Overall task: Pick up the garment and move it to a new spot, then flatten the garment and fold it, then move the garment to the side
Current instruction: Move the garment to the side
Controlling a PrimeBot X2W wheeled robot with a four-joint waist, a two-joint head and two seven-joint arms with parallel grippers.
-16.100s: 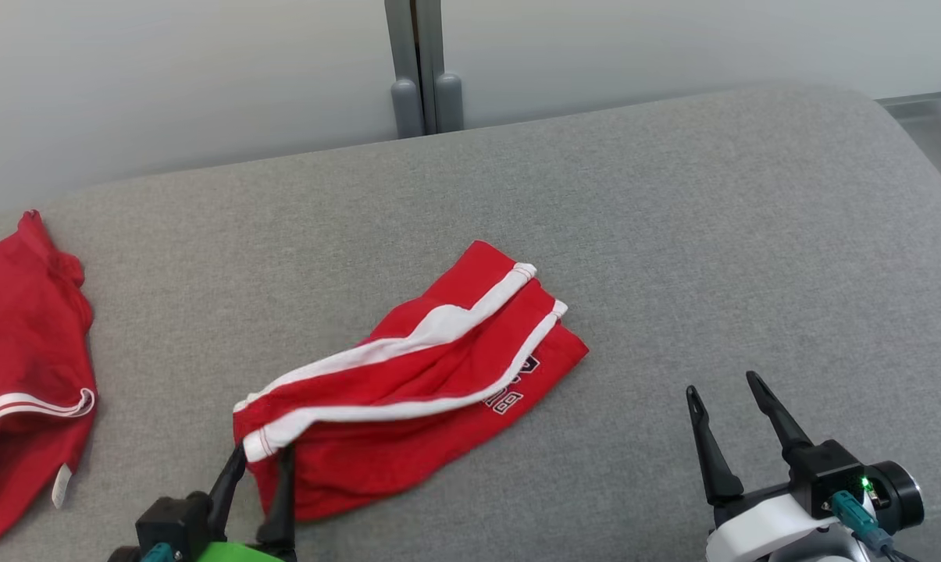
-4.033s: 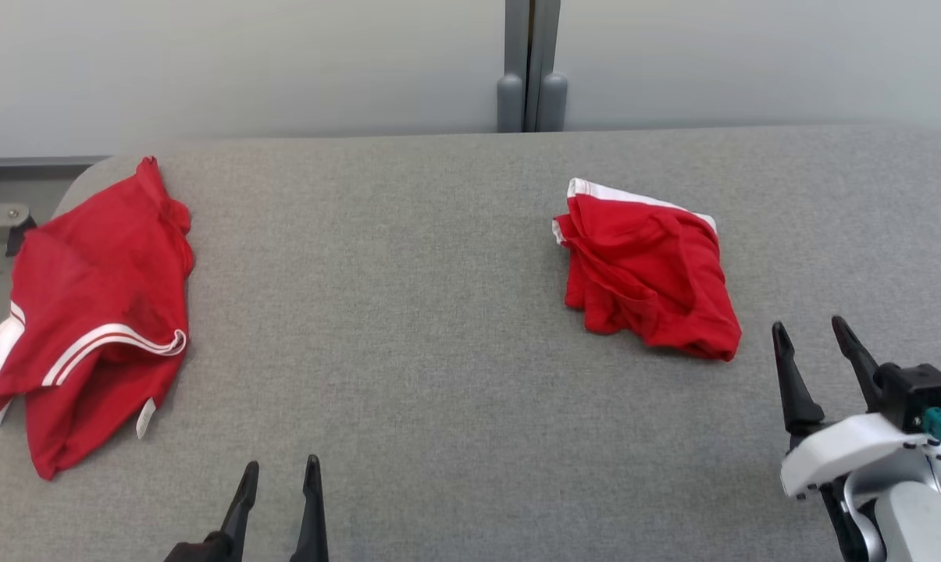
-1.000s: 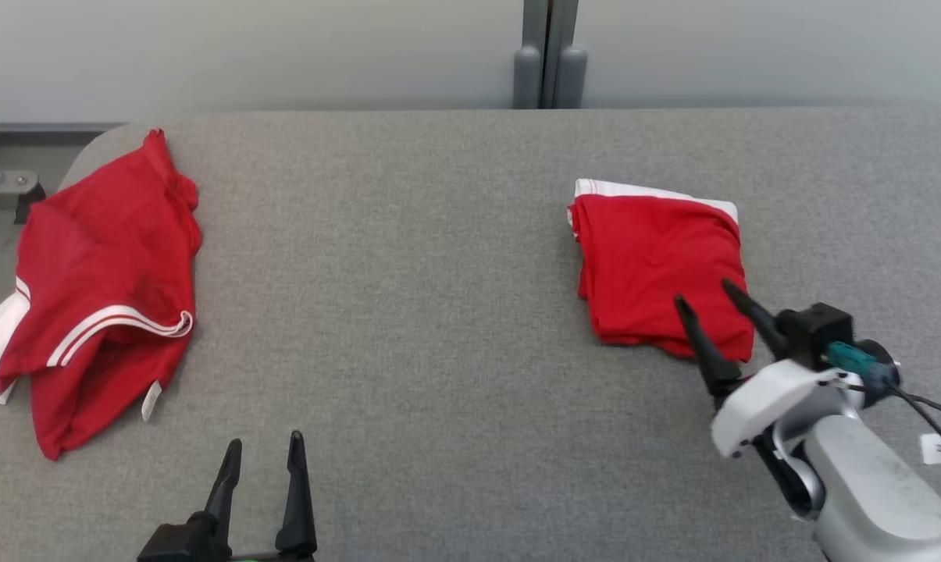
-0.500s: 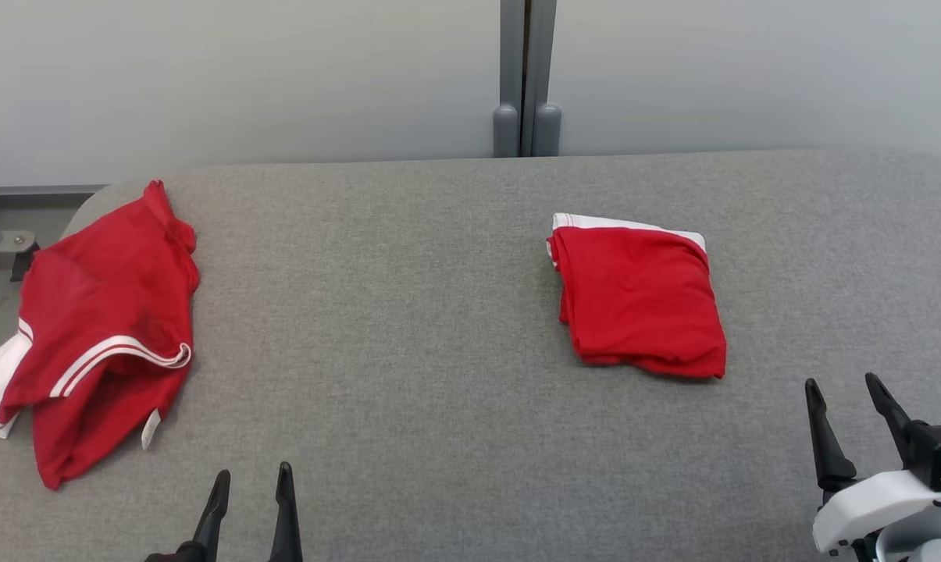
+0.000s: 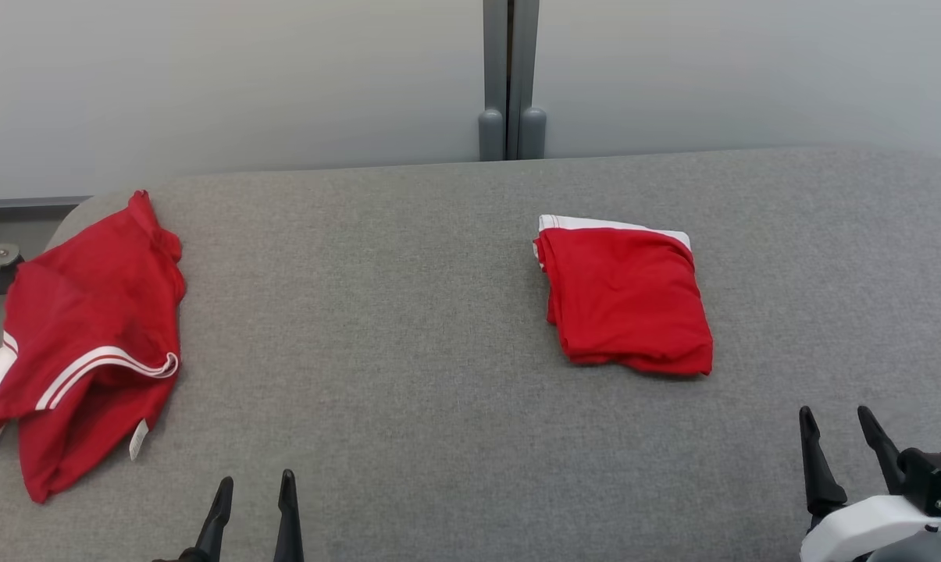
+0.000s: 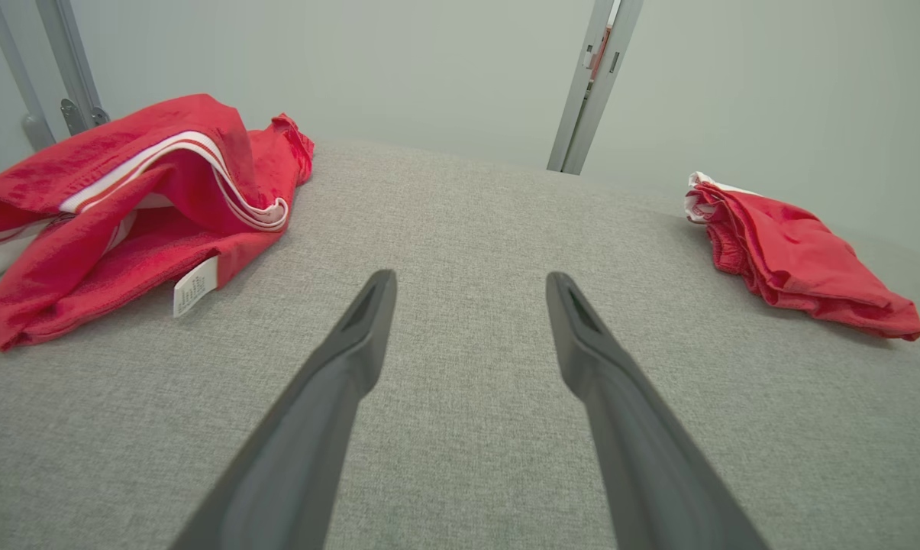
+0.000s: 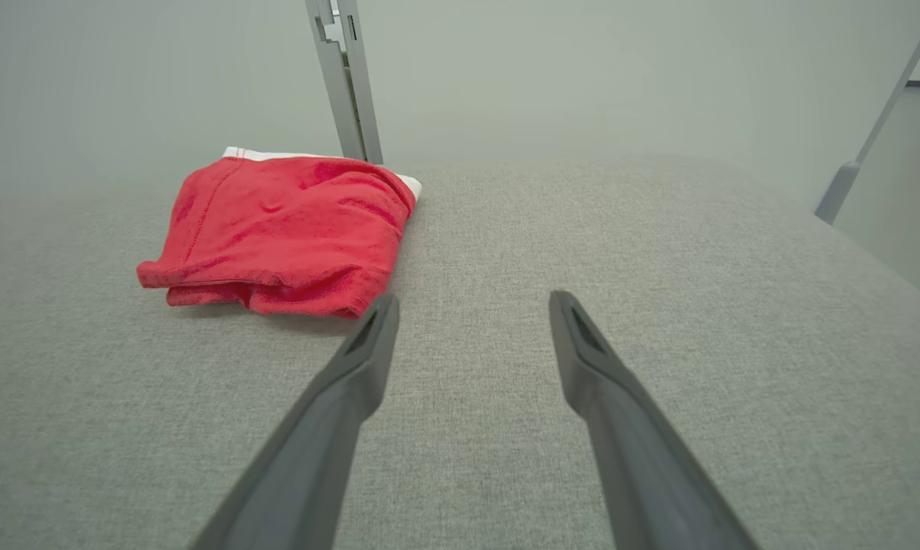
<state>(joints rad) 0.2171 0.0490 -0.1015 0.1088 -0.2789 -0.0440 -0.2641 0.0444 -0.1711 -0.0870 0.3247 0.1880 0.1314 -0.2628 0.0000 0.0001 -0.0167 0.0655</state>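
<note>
Head view shows two red garments on the grey bench (image 5: pixel 408 328): a folded garment (image 5: pixel 626 300) lying right of centre toward the far edge, and a rumpled white-striped one (image 5: pixel 87 336) at the left edge. Two grippers sit at the near edge, left gripper (image 5: pixel 255 478) and right gripper (image 5: pixel 835 411), both with fingers apart and empty. Earlier the right gripper was over the folded garment's near edge; now it is well clear.

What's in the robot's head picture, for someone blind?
A folded red garment lies on a grey table, right of middle; a rumpled red garment lies far left. The left gripper and right gripper sit open and empty below.
</note>
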